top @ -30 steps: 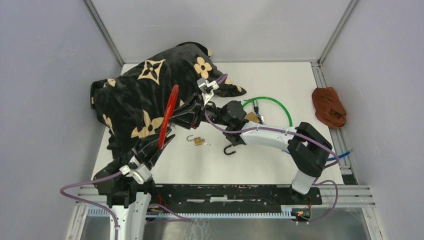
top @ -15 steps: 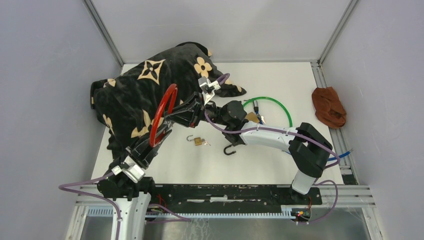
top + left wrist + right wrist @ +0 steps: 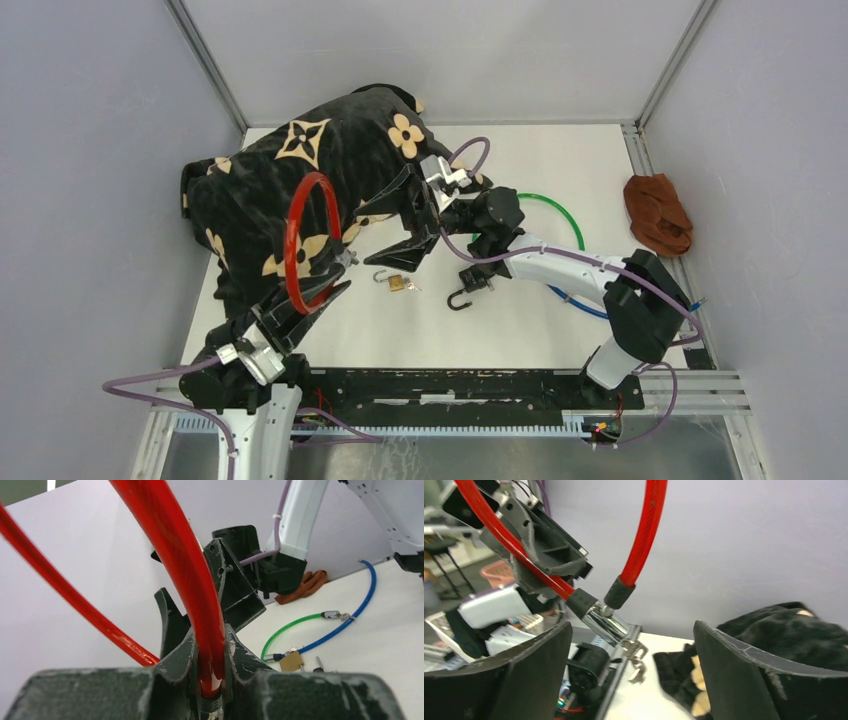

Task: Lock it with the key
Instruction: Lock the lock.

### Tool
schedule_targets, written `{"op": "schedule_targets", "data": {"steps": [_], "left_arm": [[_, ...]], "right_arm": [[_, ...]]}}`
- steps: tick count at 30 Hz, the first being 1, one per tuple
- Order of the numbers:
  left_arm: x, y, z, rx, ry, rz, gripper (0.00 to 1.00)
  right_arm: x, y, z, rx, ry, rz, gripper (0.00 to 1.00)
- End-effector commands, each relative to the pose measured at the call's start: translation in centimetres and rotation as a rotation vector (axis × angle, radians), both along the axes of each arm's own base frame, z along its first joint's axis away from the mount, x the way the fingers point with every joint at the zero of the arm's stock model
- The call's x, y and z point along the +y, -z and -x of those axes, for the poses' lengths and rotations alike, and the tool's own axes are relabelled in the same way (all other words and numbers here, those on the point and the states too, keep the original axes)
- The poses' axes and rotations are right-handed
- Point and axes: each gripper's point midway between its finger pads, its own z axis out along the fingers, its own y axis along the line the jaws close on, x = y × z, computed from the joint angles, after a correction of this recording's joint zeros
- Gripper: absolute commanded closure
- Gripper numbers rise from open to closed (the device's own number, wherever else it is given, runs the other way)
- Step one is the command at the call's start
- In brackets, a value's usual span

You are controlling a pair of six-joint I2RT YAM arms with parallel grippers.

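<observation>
Red cable lock (image 3: 196, 592) held above counter (image 3: 380, 330), clenched in left claw (image 3: 212, 652). Right claw (image 3: 631, 630) spread wide, released, nothing gripped. Chrome lock barrel (image 3: 608, 622) with keys (image 3: 638, 660) dangling shown best by right wrist view. Green cable (image 3: 290, 630) and blue cable (image 3: 367, 597) seen clearly from left wrist. Small padlock (image 3: 396, 282), black hook (image 3: 458, 298), patterned blanket (image 3: 290, 170) laid on white counter. Grey walls around.
</observation>
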Motion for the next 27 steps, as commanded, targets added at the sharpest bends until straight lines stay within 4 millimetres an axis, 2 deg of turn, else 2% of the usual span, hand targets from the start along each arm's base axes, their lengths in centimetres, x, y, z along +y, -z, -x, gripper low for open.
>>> {"op": "schedule_targets", "data": {"steps": [1,6,9,13,17,21,24,27], "left_arm": [[-0.7,0.7,1.5,-0.081,0.015,-0.163,0.98],[-0.9,0.9,1.9,-0.122,0.02,-0.227,0.98],[-0.9,0.8,1.9,-0.128,0.02,-0.232,0.98],[-0.9,0.4,1.8,-0.104,0.027,-0.204,0.98],[-0.3,-1.7,1.4,0.001,0.021,-0.02,0.98],[0.0,-2.8,1.7,0.137,0.097,0.146,0.98],[0.0,-2.8,1.6,0.133,0.1,0.155,0.98],[0.1,-3.1,1.6,0.119,0.096,0.155,0.98]], "right_arm": [[-0.7,0.1,1.4,-0.235,-0.038,0.037,0.02],[0.5,3.2,-0.5,-0.271,0.009,0.196,0.02],[0.3,3.6,0.7,-0.311,-0.042,0.193,0.02],[1.1,3.4,2.2,-0.325,-0.085,0.18,0.02],[2.1,2.8,3.3,-0.315,-0.084,0.129,0.04],[1.8,0.9,3.8,-0.255,-0.076,0.024,0.13],[1.7,-0.3,4.2,-0.239,-0.085,-0.035,0.19],[2.1,-0.3,4.6,-0.244,-0.099,-0.034,0.29]]}}
